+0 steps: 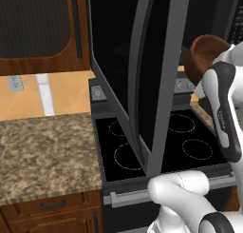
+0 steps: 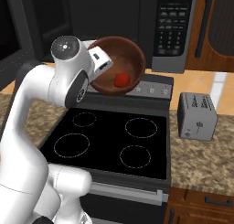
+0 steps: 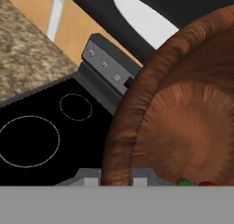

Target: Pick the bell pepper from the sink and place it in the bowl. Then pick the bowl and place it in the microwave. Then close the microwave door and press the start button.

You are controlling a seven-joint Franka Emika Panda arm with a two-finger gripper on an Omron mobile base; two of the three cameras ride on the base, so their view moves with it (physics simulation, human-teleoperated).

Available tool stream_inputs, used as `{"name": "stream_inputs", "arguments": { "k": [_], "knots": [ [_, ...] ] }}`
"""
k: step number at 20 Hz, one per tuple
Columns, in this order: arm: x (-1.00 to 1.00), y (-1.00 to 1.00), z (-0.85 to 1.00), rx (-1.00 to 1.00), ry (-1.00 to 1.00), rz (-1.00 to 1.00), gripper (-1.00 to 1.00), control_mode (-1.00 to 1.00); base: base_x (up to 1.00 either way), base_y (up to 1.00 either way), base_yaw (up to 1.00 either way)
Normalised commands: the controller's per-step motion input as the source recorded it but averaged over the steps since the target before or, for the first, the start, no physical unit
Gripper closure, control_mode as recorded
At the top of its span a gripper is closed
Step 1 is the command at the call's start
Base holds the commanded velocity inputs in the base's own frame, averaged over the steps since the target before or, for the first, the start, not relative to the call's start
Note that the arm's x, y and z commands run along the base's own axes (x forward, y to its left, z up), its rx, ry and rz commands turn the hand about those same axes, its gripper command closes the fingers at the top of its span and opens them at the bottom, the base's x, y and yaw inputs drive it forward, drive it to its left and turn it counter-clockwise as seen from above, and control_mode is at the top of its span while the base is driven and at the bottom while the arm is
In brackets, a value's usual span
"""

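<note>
In the left base view my arm rises from the lower right, bends at the elbow and reaches up toward the far right, where the bowl (image 1: pixel 205 53) hangs above the stove (image 1: pixel 156 151). The microwave door (image 1: pixel 142 75) stands swung open just left of my forearm, edge-on to me.

In the right base view my arm climbs from the lower left, and my wrist turns right to meet the near left rim of the bowl (image 2: pixel 119 63). The bowl is lifted and tilted, and the bell pepper (image 2: pixel 121 79) lies inside it. Behind it is the microwave (image 2: pixel 114 17), whose keypad at the right is too small to read. A grey toaster (image 2: pixel 197 115) stands on the tabletop (image 2: pixel 201 159) at the right; its markings are not legible.

In the hand view my tool (image 3: pixel 117 181) is pressed together, pinching the bowl's (image 3: pixel 192 122) rim between its fingertips (image 3: pixel 90 180). The bell pepper (image 3: pixel 206 183) peeks out at the bottom edge. The microwave's white turntable (image 3: pixel 141 17) shows beyond the rim.
</note>
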Motion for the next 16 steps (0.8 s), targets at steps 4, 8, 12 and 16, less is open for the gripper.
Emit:
{"name": "stream_inputs", "arguments": {
  "k": [4, 8, 12, 16],
  "knots": [
    [0.25, 0.24, 0.37, -0.03, 0.00, 0.25, 1.00, -1.00, 0.00, 0.00, 0.00],
    [0.36, 0.09, 0.02, -0.04, 0.03, 0.21, 1.00, -1.00, 0.00, 0.00, 0.00],
    [0.17, 0.09, 0.27, -0.12, -0.07, 0.19, 1.00, -1.00, 0.00, 0.00, 0.00],
    [0.22, 0.21, 0.25, -0.21, -0.02, 0.14, 1.00, -1.00, 0.00, 0.00, 0.00]
  ]
}}
